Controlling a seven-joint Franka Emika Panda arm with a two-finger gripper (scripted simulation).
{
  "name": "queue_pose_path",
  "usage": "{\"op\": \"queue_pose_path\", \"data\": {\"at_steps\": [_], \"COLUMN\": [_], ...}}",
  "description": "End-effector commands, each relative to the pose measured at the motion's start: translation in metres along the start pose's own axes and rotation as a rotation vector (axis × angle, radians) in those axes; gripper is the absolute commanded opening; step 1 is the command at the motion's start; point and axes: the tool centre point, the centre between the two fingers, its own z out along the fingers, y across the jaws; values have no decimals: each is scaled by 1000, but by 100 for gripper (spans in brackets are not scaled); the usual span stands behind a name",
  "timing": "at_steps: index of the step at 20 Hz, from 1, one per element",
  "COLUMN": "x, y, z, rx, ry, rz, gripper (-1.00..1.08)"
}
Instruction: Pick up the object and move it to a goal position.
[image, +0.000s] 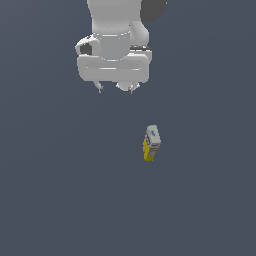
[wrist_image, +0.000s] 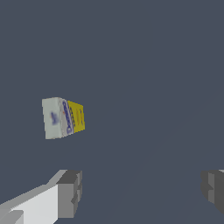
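While my claw (image: 115, 89) hangs near the top of the exterior view with its fingers (wrist_image: 69, 194) spread apart and nothing between them, the yellow box (image: 151, 143) lies on the table (image: 55, 190) just right of the frame's centre, well apart from it. I judge this the approach step: next I must bring the claw over the box, line it up and lower.
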Motion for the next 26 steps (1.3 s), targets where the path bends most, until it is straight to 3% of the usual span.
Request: {"op": "queue_pose_path", "data": {"at_steps": [1, 18, 26], "x": [0, 2, 15], "y": [0, -8, -39], "z": [0, 17, 47], "rx": [0, -19, -18], "ry": [0, -28, -30], "rz": [0, -44, -69], "gripper": [100, 100, 100]}}
